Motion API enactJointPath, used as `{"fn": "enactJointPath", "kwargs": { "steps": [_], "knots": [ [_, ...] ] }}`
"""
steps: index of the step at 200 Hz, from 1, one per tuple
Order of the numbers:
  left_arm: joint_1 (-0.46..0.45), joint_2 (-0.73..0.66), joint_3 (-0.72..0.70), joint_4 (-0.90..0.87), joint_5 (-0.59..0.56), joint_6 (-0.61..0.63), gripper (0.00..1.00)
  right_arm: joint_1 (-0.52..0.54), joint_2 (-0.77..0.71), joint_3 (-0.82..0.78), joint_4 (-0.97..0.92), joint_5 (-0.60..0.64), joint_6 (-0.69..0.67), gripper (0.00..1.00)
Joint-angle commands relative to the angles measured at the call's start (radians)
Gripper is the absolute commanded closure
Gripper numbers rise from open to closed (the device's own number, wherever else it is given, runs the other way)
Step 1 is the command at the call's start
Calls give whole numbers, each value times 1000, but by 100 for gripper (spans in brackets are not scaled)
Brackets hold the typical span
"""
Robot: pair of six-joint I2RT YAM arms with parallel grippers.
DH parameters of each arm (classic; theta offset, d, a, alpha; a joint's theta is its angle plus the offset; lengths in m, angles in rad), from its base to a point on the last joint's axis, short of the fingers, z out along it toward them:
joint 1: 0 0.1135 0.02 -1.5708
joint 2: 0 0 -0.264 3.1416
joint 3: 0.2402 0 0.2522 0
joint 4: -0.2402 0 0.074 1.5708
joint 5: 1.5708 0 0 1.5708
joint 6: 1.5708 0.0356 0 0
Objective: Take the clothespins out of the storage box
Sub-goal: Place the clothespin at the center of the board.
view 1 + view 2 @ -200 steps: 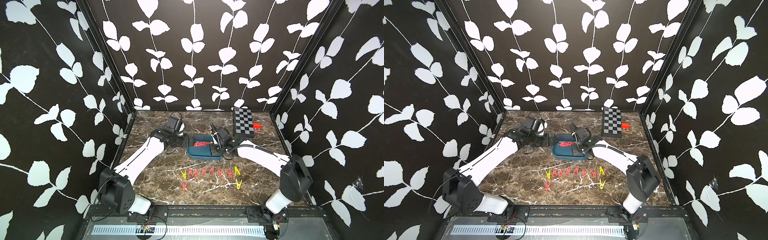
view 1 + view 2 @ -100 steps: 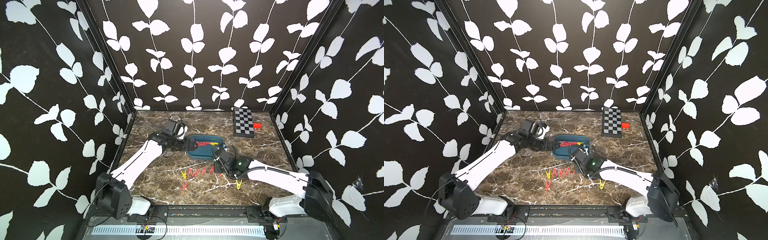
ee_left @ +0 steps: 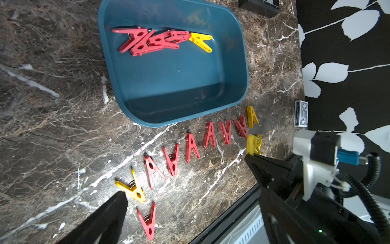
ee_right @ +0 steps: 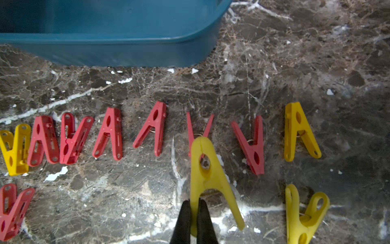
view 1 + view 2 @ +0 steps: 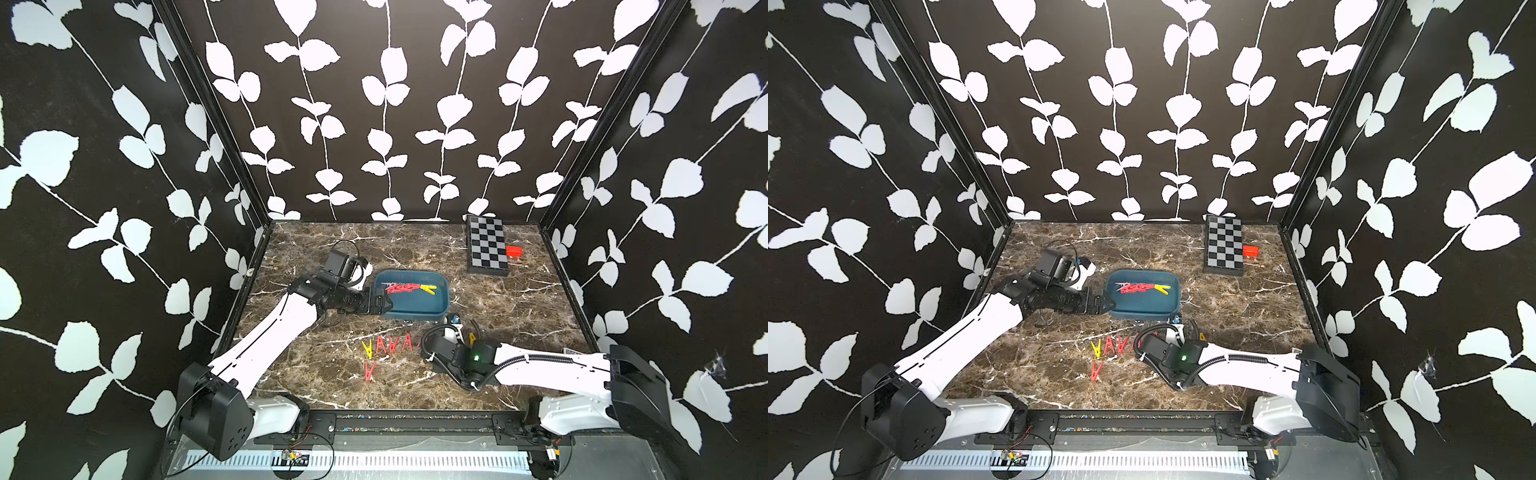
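Right gripper [image 4: 195, 203] clamped on yellow clothespin [image 4: 207, 175], lower centre; I'd lower to table [image 4: 126, 190], clear of red row [image 4: 155, 128], then release. Left gripper [image 5: 380, 305] jaws apart beside box [image 5: 415, 314]

The storage box [image 5: 411, 306] sits at table [image 5: 519, 307] centre, clothespins [image 5: 405, 288] inside along its far wall. Row of pins [image 5: 392, 345] between box and front edge. Checkerboard box [image 5: 487, 245] at far-right corner.
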Motion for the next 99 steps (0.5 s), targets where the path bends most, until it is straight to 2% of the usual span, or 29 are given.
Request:
{"fn": "enactJointPath", "kwargs": {
  "steps": [1,99],
  "knots": [
    [-9,-25,-10,-11,17,10,1,13,-39,-33,-18,49,98,95],
    [-17,-24,-6,-7,5,-18,1,16,-48,-141,4,37,131,95]
  ]
}}
